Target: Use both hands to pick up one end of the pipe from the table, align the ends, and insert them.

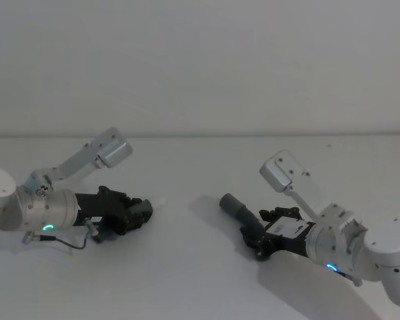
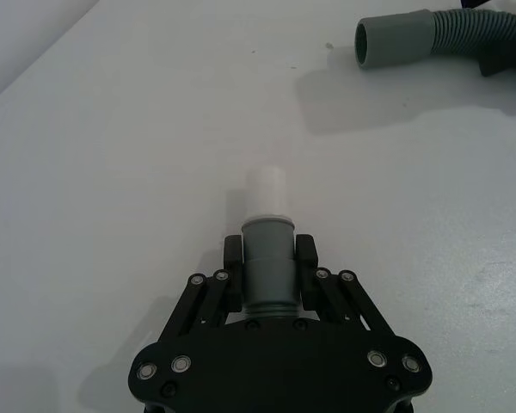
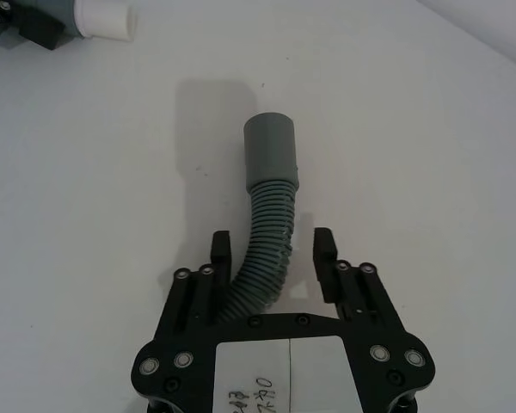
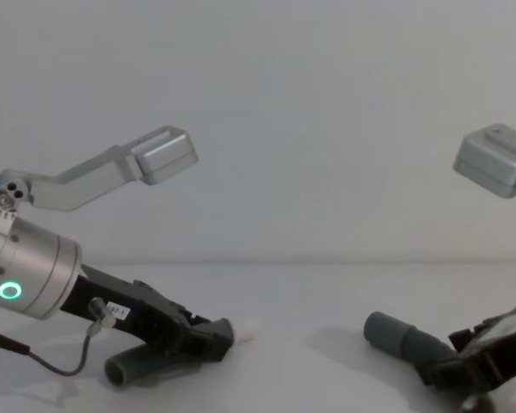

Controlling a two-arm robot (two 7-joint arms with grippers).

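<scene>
The pipe lies in two dark grey pieces on the white table (image 1: pixel 187 280). My left gripper (image 2: pixel 269 251) is shut on the grey cuff (image 2: pixel 268 258) of the left piece, low over the table at the left (image 1: pixel 141 212), and the narrower white tip (image 2: pixel 265 191) sticks out ahead of the fingers. Its loose hose tail (image 4: pixel 133 366) hangs below the gripper. My right gripper (image 3: pixel 271 247) stands open at the right (image 1: pixel 255 237), its fingers on either side of the corrugated hose (image 3: pixel 265 249) of the right piece. That piece's plain grey cuff (image 3: pixel 272 153) points toward the left gripper (image 4: pixel 219 335).
Bare white table surface (image 2: pixel 112 172) separates the two ends, with the plain cuff's open mouth (image 2: pixel 387 39) facing the white tip. A pale wall (image 1: pixel 200 60) rises behind the table.
</scene>
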